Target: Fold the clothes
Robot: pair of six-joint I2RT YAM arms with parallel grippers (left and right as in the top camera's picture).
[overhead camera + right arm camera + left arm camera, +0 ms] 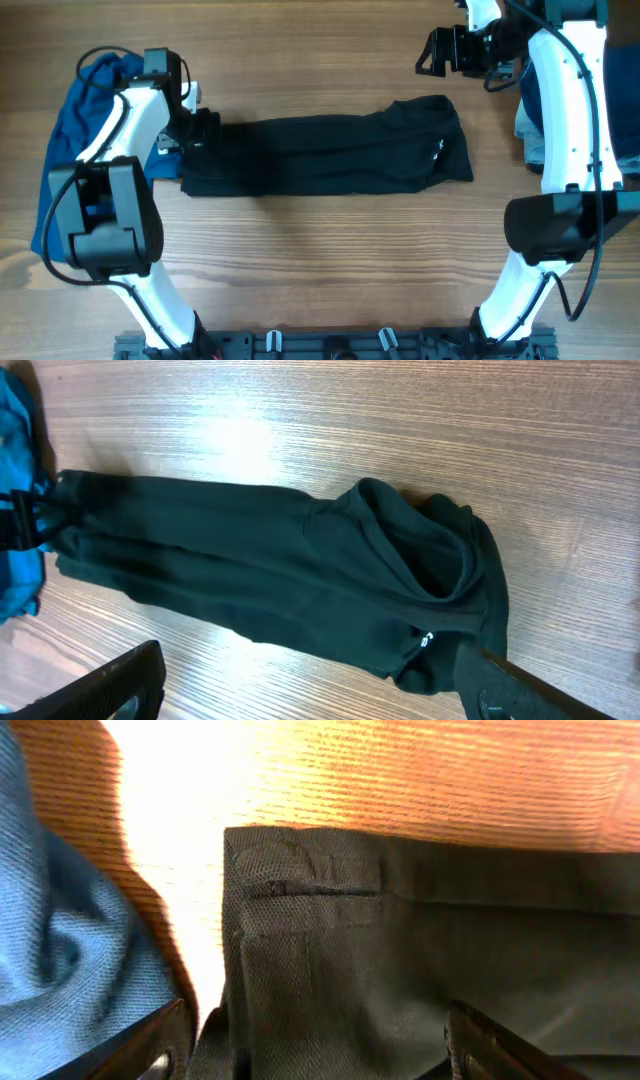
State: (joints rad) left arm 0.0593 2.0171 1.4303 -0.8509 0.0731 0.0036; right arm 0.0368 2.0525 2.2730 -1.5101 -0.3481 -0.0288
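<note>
Currently: black T-shirt [320, 158], folded into long band, lies flat across table [320, 280]. Over its left end, left gripper [198, 130], jaws spread, nothing pinched, likely placed for next fold. Far off, right gripper [432, 52], spread wide, kept clear of cloth.

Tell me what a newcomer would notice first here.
A black T-shirt, folded into a long band, stretches across the middle of the wooden table. The left gripper sits open over its left end, beside a bright blue garment. The right gripper hangs open past its right end, clear of the shirt.
</note>
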